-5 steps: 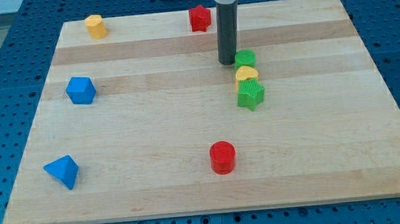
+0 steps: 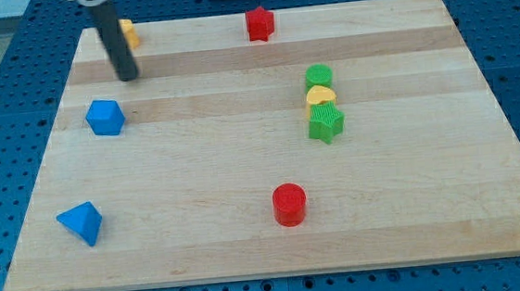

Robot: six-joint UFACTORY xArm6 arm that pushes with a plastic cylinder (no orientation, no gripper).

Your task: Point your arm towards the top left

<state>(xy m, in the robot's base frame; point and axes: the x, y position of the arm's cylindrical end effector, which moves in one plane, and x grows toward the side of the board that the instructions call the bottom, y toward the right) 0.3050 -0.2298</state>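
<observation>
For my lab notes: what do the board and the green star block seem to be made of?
The board looks like pale unvarnished wood: long grain stripes, matte surface. The green star block looks like matte plastic, perhaps 3D printed: fine ridges on its top, though the picture leaves this open.

My tip (image 2: 128, 78) rests on the wooden board (image 2: 197, 169) near its top-left corner. A yellow block (image 2: 127, 33) sits just above it, partly hidden behind my rod, and a blue block (image 2: 105, 117) lies just below and left of it, so I am hemmed on those two sides. Right of my tip the board runs open to the red star block (image 2: 260, 23) at the top edge. Further right, the green round block (image 2: 319, 76), yellow heart block (image 2: 320, 95) and green star block (image 2: 326, 122) form a touching column. Below the blue block, bare wood reaches the blue wedge block (image 2: 81, 223) and the red cylinder (image 2: 290, 204).
</observation>
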